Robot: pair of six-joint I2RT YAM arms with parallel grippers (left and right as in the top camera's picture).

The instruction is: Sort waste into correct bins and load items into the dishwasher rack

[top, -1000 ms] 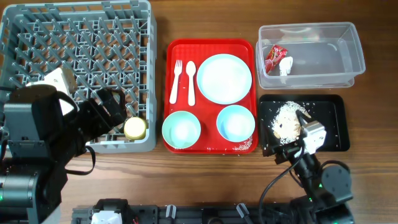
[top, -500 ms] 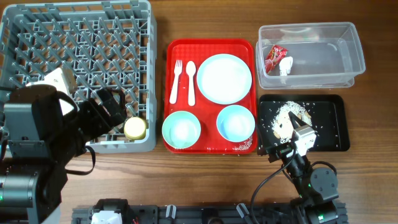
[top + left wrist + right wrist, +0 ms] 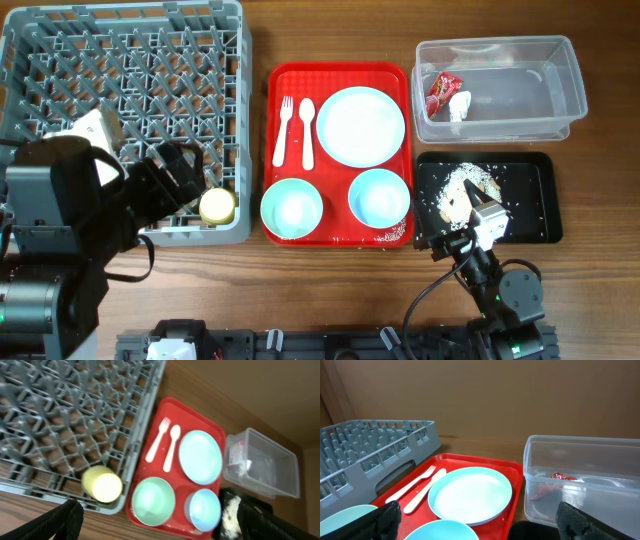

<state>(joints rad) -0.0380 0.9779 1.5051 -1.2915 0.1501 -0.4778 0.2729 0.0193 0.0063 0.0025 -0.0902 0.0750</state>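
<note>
Wrapper (image 3: 441,92) in the tub (image 3: 530,90): red-and-white print too small to read. Left gripper (image 3: 167,521) and right gripper (image 3: 485,522): jaws spread, grasping nothing.

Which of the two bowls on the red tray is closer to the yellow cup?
The bowl nearest the fork and spoon, next to the rack; the other bowl sits by the plate and black tray.

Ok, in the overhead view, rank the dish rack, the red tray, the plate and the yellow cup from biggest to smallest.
1. dish rack
2. red tray
3. plate
4. yellow cup
The differences are plain, so distance from the camera doesn't change the order.
</note>
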